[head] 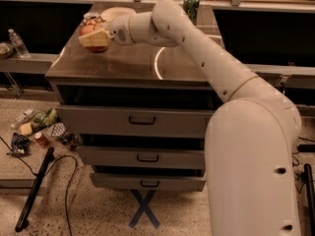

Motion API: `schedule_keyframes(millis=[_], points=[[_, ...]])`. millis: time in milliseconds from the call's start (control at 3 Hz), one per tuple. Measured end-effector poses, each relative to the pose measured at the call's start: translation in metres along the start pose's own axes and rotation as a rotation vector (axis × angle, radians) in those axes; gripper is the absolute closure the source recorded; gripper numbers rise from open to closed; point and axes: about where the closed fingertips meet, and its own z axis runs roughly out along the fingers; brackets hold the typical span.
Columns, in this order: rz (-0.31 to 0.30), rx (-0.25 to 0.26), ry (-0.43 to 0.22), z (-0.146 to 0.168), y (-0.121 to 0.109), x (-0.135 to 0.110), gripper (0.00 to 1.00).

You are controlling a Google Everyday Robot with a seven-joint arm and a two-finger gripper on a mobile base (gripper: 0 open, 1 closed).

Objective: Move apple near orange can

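The round red-orange apple sits in my claw, which is clenched on it across its wide middle. I judge it firm, smooth-skinned and moderately heavy. It won't crush, but it is waxy enough to roll out of a shallow pinch and it bruises if dropped. The belly is the right place to hold it, with the pads on opposite sides and well away from the stem.

Nearest is my bulky white base at the right, in front of the grey drawer cabinet. From there my white arm rises and bends at a high elbow, then runs down and leftward over the brown tabletop. The wrist is turned so the claw points left above the far left corner. The apple clears the tabletop.

Just behind the claw, almost touching the apple, stands the slim orange can with its mottled tan pattern. A pale round plate lies beside it, and a green can stands farthest back, well apart.
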Motion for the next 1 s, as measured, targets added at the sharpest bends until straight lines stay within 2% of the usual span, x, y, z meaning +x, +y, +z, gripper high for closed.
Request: schedule_keyframes(millis=[333,667,1000], points=[[0.011,0.051,0.026,-0.002,-0.024,0.013,1.00],[0.039,0.091,0.037,-0.002,-0.041,0.028,0.77],[0.046,0.110,0.025,-0.001,-0.048,0.031,0.46]])
